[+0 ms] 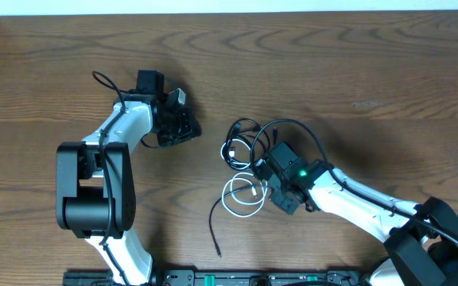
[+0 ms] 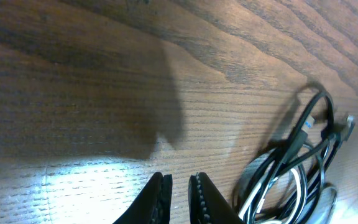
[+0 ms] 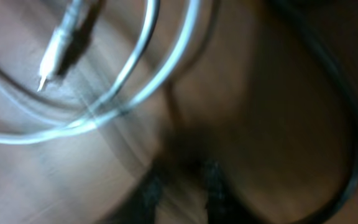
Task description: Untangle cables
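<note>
The black cable (image 1: 241, 141) lies bunched in loops at the table's middle, with one tail (image 1: 214, 230) running toward the front edge. The white cable (image 1: 241, 197) is coiled just below it, overlapping the black loops. My right gripper (image 1: 258, 167) hovers low at the right edge of the pile. In the blurred right wrist view its jaws (image 3: 182, 174) stand slightly apart over bare wood, beside the white cable (image 3: 104, 115) and its plug (image 3: 55, 53). My left gripper (image 1: 186, 129) is left of the pile. It is nearly closed (image 2: 180, 186) and empty, with the black cable (image 2: 306, 134) to its right.
The wooden table (image 1: 356, 71) spreads to all sides. The left arm's base (image 1: 168, 277) stands at the front left and the right arm (image 1: 356, 202) reaches in from the front right. The arms' own thick black wires (image 1: 106, 83) run along them.
</note>
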Controlling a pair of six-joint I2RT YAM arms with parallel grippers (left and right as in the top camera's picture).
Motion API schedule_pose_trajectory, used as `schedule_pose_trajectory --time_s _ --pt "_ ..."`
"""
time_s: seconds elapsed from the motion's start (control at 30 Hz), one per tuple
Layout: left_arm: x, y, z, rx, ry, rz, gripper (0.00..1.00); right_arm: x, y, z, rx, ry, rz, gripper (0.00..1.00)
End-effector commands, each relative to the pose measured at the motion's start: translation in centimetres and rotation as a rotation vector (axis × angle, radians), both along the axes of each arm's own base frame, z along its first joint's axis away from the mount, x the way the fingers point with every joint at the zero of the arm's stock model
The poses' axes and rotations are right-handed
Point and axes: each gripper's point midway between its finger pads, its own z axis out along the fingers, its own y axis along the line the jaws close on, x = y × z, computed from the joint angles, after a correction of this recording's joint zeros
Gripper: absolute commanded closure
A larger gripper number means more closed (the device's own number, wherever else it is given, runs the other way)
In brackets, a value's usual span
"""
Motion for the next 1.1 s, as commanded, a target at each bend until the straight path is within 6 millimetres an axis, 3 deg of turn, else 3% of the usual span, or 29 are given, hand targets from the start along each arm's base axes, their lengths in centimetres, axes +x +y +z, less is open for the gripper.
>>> schedule_pose_trajectory --time_s 0.0,0.03,0.07,0.2,0.33,0.4,0.5,0.6,0.7,0.9,1.07 --pt "0.4 -0.3 1.1 -0.012 -0.035 -0.017 0.83 2.2 -1.9 0.2 -0.085 -0.117 -0.116 0.3" --pt "0.4 -0.3 1.1 -0.012 -0.035 -0.017 0.83 2.8 -1.9 0.4 -0.087 -0.151 -0.124 0.01" --pt "0.4 -0.3 1.1 -0.012 -0.035 -0.017 0.79 3.5 -1.7 0.7 -0.081 -0.184 -0.142 0.01" --pt "0.4 -0.3 1.1 -0.012 -0.035 -0.017 0.78 5.3 -0.2 2.3 0.004 -0.246 -0.222 0.01" --pt "0.4 -0.3 1.1 -0.012 -0.035 -0.017 0.76 6.8 1.5 5.7 0.07 -0.296 -0.221 0.01" --pt "0.4 -0.3 1.1 -0.012 -0.035 -0.017 0.74 7.8 2.5 7.5 0.116 -0.333 -0.225 0.11" --pt "0.4 -0.3 1.1 -0.012 -0.035 -0.017 0.73 8.7 4.6 9.6 0.219 -0.353 -0.209 0.34" --pt "0.4 -0.3 1.1 -0.012 -0.035 -0.016 0.73 9.0 6.3 10.4 0.304 -0.352 -0.185 0.65" --pt "0.4 -0.3 1.1 -0.012 -0.035 -0.016 0.73 9.2 6.6 10.5 0.316 -0.356 -0.183 0.96" --pt "0.4 -0.3 1.1 -0.012 -0.035 -0.016 0.73 9.0 6.7 9.3 0.312 -0.322 -0.197 0.99" --pt "0.4 -0.3 1.1 -0.012 -0.035 -0.016 0.72 6.8 7.3 7.3 0.319 -0.188 -0.155 0.81"
